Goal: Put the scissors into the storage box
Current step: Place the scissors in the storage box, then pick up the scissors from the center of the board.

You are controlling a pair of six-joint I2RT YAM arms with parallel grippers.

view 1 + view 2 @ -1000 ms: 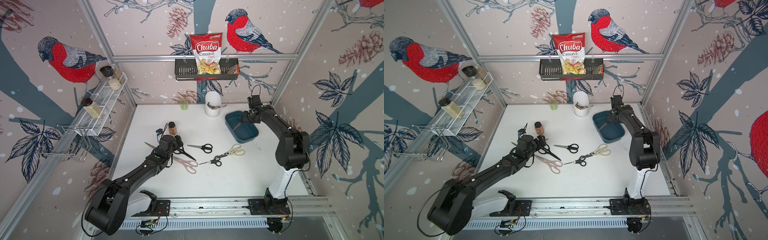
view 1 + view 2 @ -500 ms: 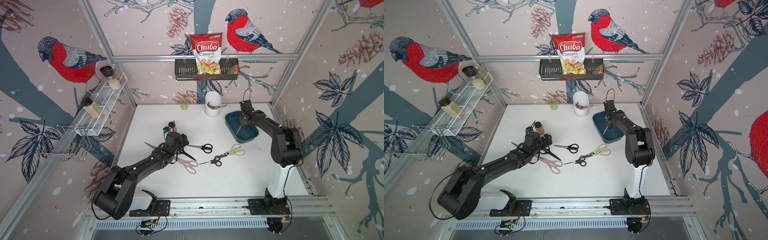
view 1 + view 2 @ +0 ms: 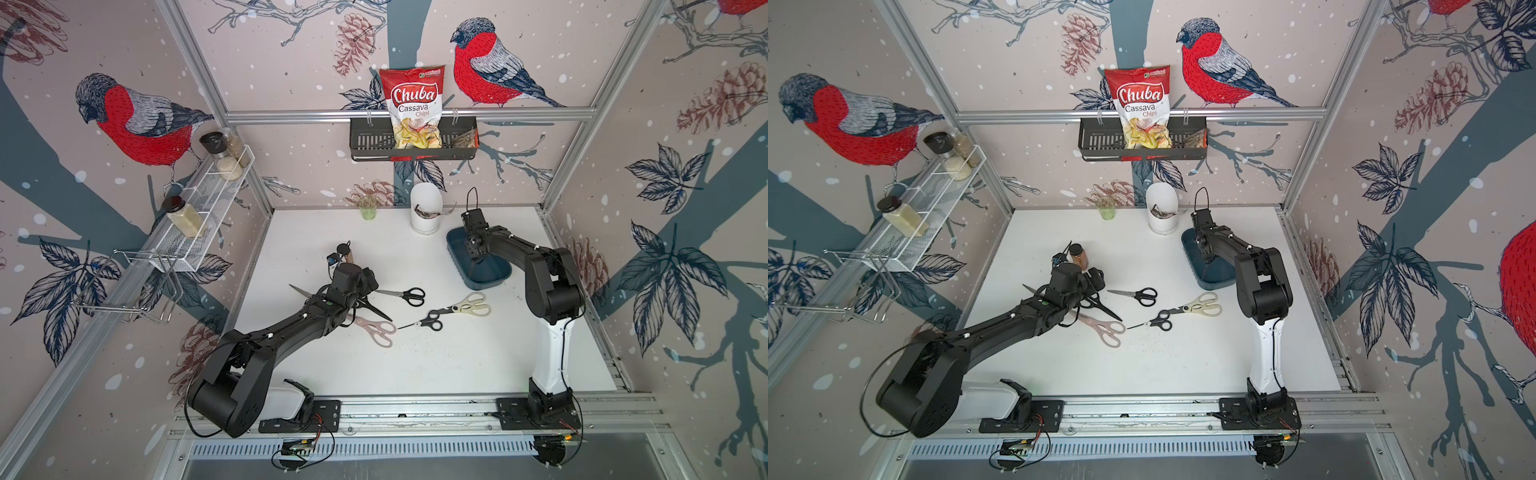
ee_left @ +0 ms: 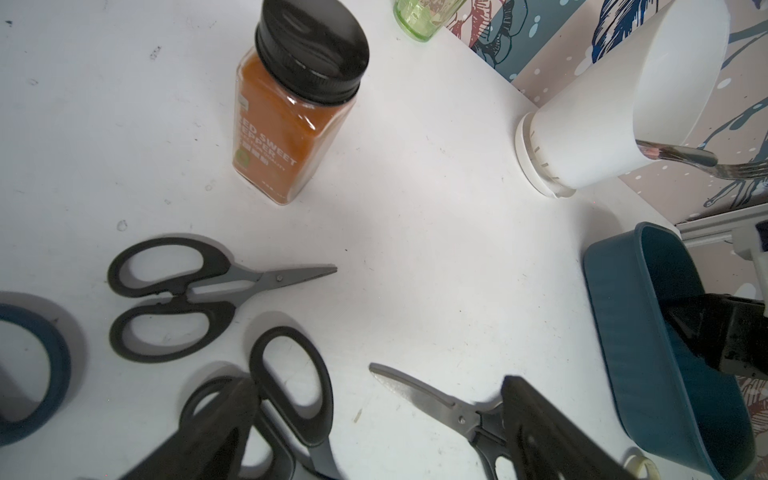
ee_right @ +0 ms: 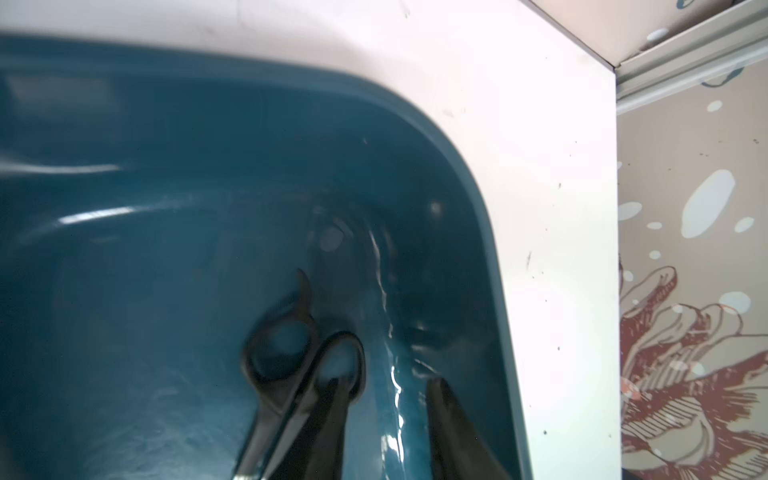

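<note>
Over the storage box [image 3: 492, 277], your right gripper [image 5: 384, 390] hangs low, jaws parted with bare blue floor between them and nothing clamped. A slim black pair [image 5: 257, 419] sits inside the box walls, its loops close against one finger [image 5: 322, 434] (it is blurred, so I can't say it lies flat). My judgement: spread the jaws fully, then rise straight up. Any sideways drift could hook a loop and drag the pair over the rim.

Well apart from the box, your left gripper [image 4: 378, 384] is spread wide above the heap and grasps nothing. Its fingers [image 4: 540, 428] straddle a loop of the big black pair [image 3: 374, 309] and the blade of a mid black pair [image 3: 392, 293]. Shift until only one pair sits between them, then close near the pivot, where it should hang balanced.

Counts, big to small:
- One box, with one white holder [image 3: 424, 208] just beside it.
- Five pairs outside the box show plainly in a top view: the big black pair, pink shears [image 3: 368, 323], cream shears [image 3: 459, 307] nearest the box, the mid black pair and a small black pair [image 3: 424, 322].
- A sixth shows only a blade tip [image 3: 300, 291], farthest from the box.
- The left wrist view shows a black-handled pair [image 4: 249, 282] that the arm hides from above. I cannot tell whether it is that sixth or a seventh, so six or seven lie outside and one inside.
- One spice jar [image 4: 282, 137] and one green glass [image 3: 368, 210].
</note>
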